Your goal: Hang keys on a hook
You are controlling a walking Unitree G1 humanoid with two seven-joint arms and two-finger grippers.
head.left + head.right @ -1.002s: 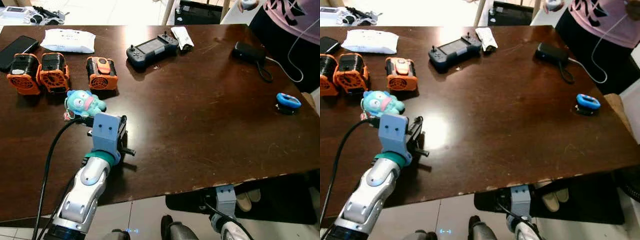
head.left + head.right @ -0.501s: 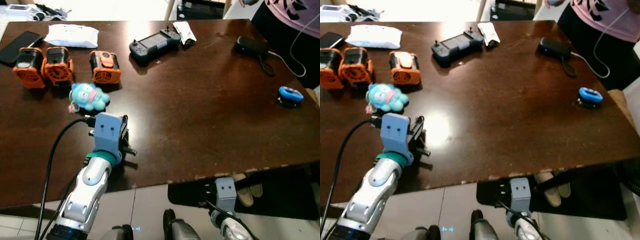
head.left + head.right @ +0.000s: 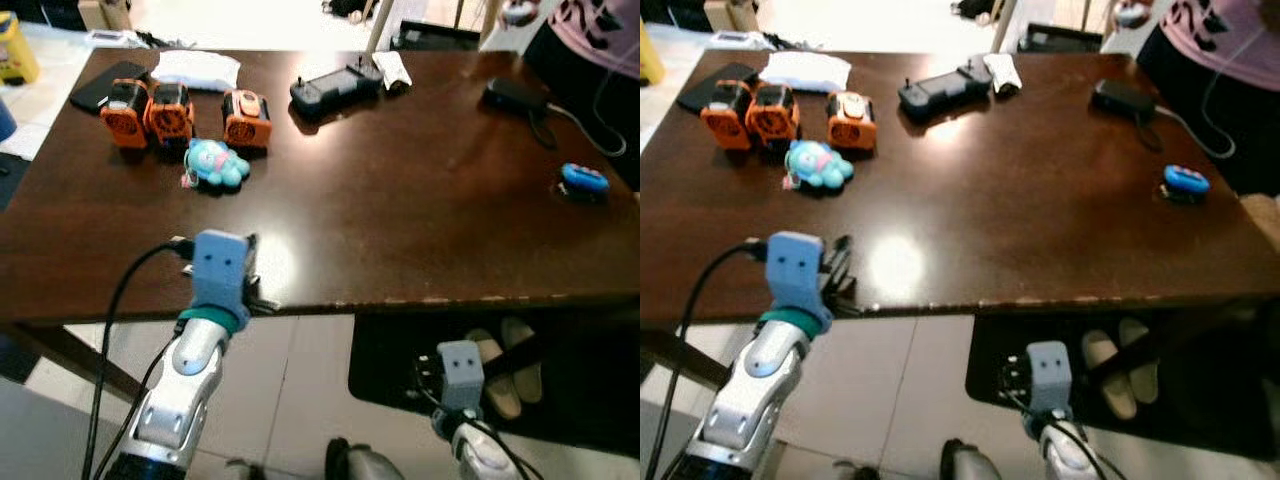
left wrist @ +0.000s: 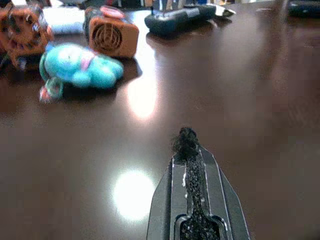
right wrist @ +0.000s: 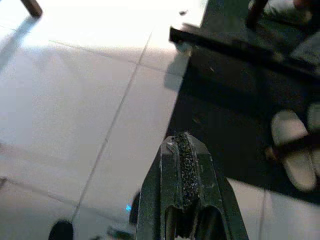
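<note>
Over the brown table's (image 3: 420, 200) near edge, left end effector (image 4: 187, 145) hovers level, closed.

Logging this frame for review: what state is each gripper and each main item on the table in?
Left gripper: shut, empty, over the table's near edge.
Right gripper: shut, empty, hanging below the table.
Blue plush keychain: lying on the table, untouched.
Three orange fan units: standing in a row.

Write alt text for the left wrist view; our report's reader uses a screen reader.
The left gripper, its black fingers shut, points across a dark brown table toward a blue plush toy. An orange device and a dark handheld controller sit behind.
</note>
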